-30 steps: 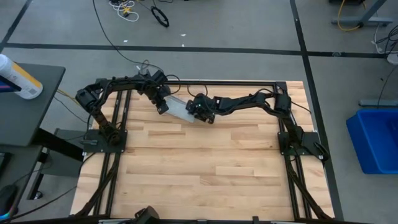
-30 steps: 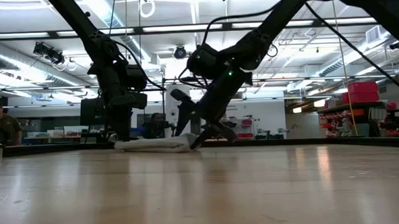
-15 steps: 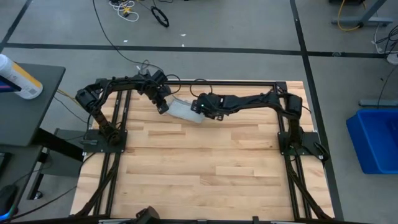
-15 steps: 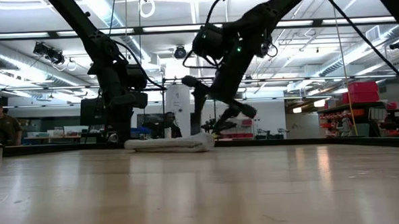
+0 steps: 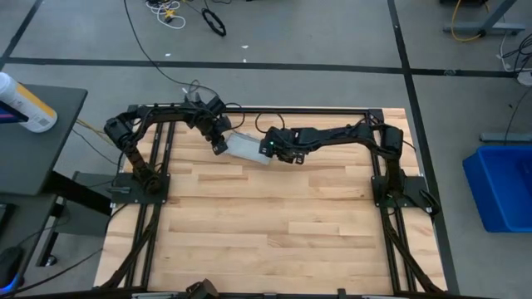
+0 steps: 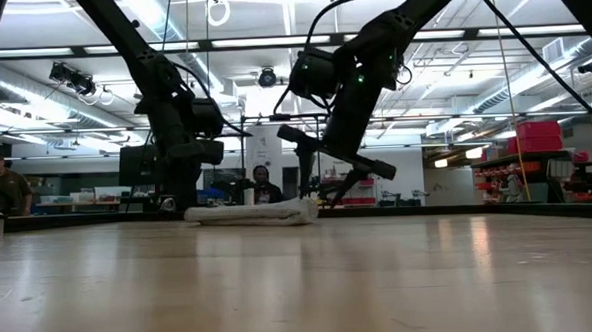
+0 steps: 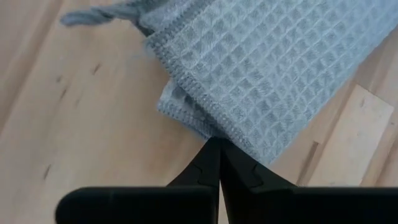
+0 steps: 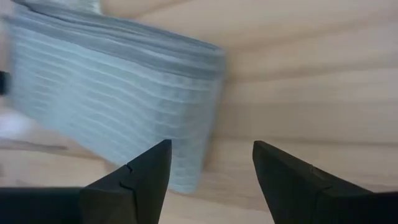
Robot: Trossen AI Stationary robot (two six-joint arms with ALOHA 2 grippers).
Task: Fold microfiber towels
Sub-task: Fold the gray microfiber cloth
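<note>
both arms reach in from the far corners toward the middle of the far side, their wrists nearly facing each other. the left gripper hangs low with its wrist tipped steeply down, fingers pressed together to a single point. the right arm stretches out long and nearly level, its elbow by its own base. the right gripper sits lifted and tilted, its two fingers spread well apart with nothing between them.

Bright overhead ceiling lights glare on the table; right wrist view looks motion-blurred.
</note>
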